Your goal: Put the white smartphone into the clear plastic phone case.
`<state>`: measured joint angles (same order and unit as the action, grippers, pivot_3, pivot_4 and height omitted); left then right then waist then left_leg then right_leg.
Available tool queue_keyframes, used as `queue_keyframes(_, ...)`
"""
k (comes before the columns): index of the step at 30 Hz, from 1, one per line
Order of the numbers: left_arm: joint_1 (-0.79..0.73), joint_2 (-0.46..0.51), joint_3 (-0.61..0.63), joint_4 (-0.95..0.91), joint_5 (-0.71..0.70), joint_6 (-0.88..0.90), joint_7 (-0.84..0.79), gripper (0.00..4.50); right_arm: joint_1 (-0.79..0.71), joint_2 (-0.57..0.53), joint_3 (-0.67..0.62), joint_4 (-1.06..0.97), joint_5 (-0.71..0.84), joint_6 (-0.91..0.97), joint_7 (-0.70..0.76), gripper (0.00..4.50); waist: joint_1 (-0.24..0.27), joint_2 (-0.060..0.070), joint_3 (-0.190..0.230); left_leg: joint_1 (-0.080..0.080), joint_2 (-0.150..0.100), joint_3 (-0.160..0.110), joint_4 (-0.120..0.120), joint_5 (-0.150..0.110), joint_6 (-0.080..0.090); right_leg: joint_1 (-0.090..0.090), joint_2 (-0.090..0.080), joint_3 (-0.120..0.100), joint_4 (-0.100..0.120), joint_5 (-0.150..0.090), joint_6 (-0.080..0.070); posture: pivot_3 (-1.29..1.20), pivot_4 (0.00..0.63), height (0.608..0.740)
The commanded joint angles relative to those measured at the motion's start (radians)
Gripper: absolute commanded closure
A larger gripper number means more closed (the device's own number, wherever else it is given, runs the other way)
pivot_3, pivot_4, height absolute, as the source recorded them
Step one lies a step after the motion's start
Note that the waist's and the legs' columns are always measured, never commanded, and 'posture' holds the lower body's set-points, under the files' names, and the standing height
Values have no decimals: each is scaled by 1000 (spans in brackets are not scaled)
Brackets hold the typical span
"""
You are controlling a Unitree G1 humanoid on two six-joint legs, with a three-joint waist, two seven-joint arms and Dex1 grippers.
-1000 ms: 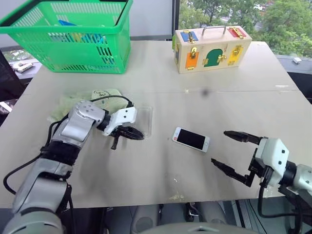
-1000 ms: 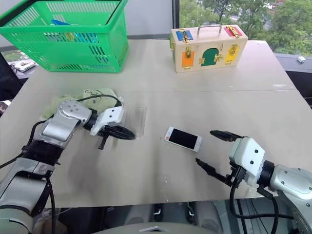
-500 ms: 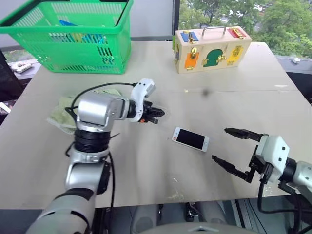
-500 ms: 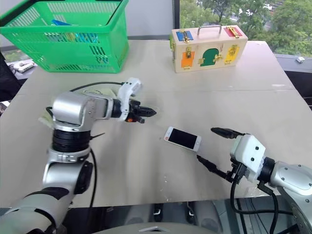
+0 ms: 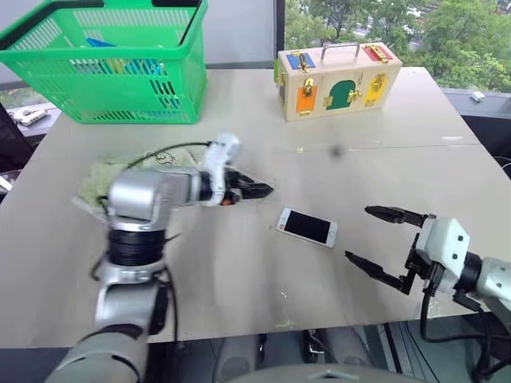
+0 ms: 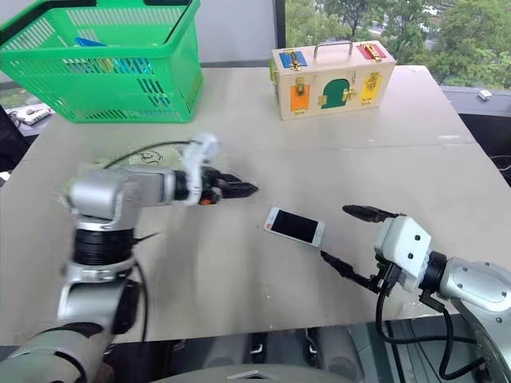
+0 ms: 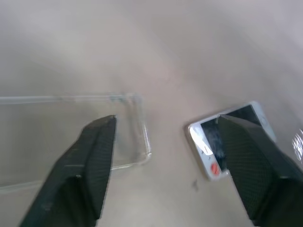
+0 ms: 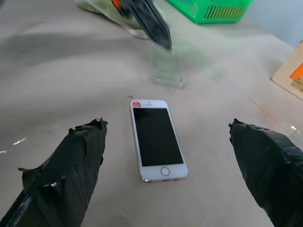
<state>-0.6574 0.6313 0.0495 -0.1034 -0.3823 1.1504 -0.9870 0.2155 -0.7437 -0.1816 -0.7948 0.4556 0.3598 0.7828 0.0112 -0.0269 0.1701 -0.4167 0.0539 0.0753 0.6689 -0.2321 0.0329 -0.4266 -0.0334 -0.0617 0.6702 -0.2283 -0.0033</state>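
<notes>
Swung rightward and lifted off the table (image 5: 239, 271) since a second ago: left gripper (image 5: 257, 190), now released, hovering over clear plastic phone case (image 7: 120, 127) lying flat. Just right, white smartphone (image 5: 307, 227), screen up, untouched. Far right, right gripper (image 5: 375, 243) spread wide, empty, near the phone. Nothing inserted yet; seating the phone remains.

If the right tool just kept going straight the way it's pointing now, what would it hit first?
Most likely the white smartphone, which lies flat on the table dead ahead between the right tool's open fingers. The clear plastic phone case lies farther along. Depth is hard to judge.
</notes>
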Motion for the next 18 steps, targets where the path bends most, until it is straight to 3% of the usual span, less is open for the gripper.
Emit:
queue_keyframes(1, -4, 111, -41, 111, 5, -310, -235, 1185, -46, 8, 14, 2, 11, -18, -1, 0, 5, 0, 0, 0, 0, 0, 0, 0, 0, 1, 0, 0, 0, 0, 0, 0, 150, 740)
queue_keyframes(4, -82, 172, -100, 321, 52, -529, -397, 1185, -54, 5, 16, -1, 36, -9, 14, 0, 13, 0, 0, 0, -1, 0, 1, 0, 0, 2, 0, -2, 0, -2, -3, 0, 150, 740)
queue_keyframes(9, -193, 174, -234, 605, 191, -918, -594, 1185, -14, -9, -11, -18, 50, -5, 31, 0, 28, 0, 0, 0, -2, -1, 2, 0, 1, 5, 0, -4, -6, -2, -3, 0, 150, 740)
queue_keyframes(18, -317, 26, -319, 986, 366, -1333, -560, 1185, 57, 2, -21, -86, 44, 13, -25, 0, 24, -1, 0, -3, -2, -1, 2, -1, 2, 4, 1, -4, -7, 0, 1, 0, 150, 740)
